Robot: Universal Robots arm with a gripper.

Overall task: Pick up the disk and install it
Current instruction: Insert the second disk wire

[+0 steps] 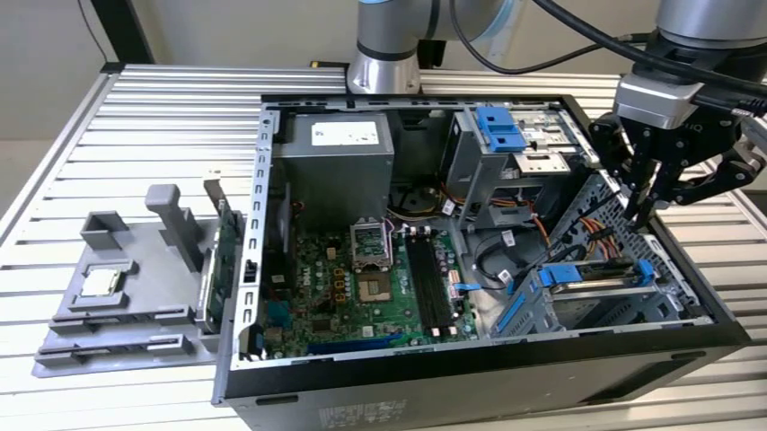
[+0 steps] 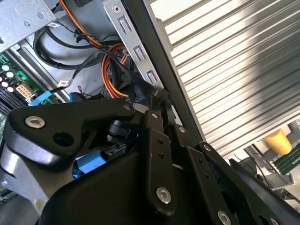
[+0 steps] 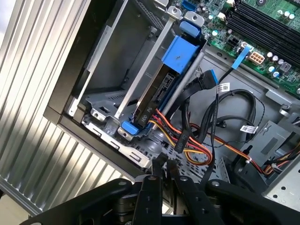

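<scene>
**Disk in cage, jaws hold a black cable**

Ext. view: PC case (image 1: 480, 382) lies open on the slatted metal table (image 1: 156, 117). Gripper (image 1: 639, 215) hangs at upper right of frame, over the case's right end, pointing down. Jaws drawn together almost to a point, a thin black cable held betw. them. First wrist view agrees: gripper (image 3: 165, 168) w/ fingertips (image 3: 157, 166) side by side, only a thin slit betw. them.

Disk (image 1: 594, 271): lower right of frame, sitting in the drive cage (image 1: 623, 310), blue rail at both ends. Gripper tips are above it and apart, no contact.

First wrist view: disk (image 3: 151, 105) stands on edge in a cage slot, blue rail along it. Its connector end faces the cable bundle (image 3: 187, 145) (orange/yellow/red/black). Whether a plug is seated: cannot tell.

Other items, ext. view:
- Grey PSU box (image 1: 336, 153), upper centre of case.
- Green mainboard (image 1: 359, 287), mid case.
- Grey fixture (image 1: 120, 296) on table at frame left, w/ small square chip (image 1: 102, 280) on it.
</scene>
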